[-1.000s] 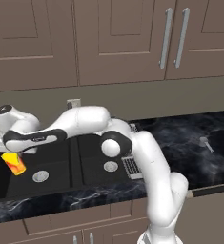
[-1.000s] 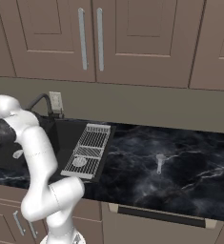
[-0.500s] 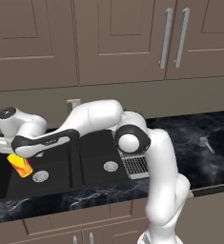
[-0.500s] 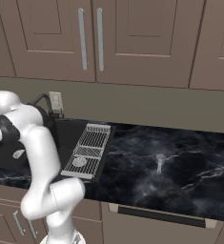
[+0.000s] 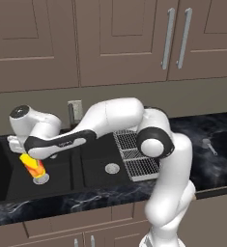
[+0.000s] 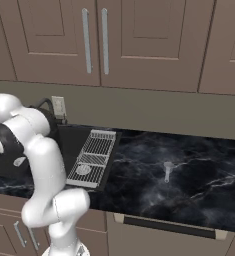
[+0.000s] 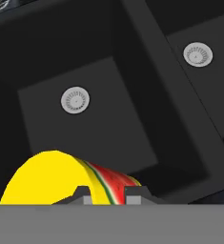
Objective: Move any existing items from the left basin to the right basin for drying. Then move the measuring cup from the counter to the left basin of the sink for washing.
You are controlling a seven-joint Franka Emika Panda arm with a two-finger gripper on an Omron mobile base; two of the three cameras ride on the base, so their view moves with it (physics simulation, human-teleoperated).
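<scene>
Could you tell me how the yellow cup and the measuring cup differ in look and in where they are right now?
The yellow cup is bright yellow with a red, watermelon-like end, while the measuring cup is a dull grey scoop with a thin handle. The yellow cup is held in the hand above the left basin, tilted; the measuring cup lies flat and untouched on the counter. The yellow cup looks clearly bulkier. Both are small cups.

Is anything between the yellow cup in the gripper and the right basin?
Only the divider between the basins. The gripper holds the cup above the left basin; the right basin has a metal drying rack and its drain.
</scene>
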